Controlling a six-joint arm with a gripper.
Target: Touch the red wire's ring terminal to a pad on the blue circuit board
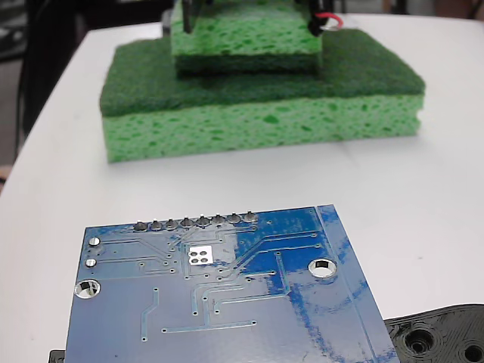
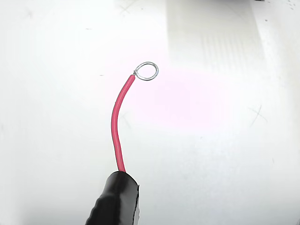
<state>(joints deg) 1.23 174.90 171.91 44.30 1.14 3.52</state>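
hand: only partly visible, grip state can't be told
red wire (image 2: pixel 116 126): ran out of black sleeve (image 2: pixel 115 201)
ring terminal (image 2: pixel 146 71): over bare bench (image 2: pixel 225 140)
writing: none legible

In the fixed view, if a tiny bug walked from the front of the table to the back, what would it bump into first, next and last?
Blue circuit board → its row of grey solder pads at the far edge → bare white table → big green sponge → smaller green sponge stacked on top, with a bit of red wire beside it.
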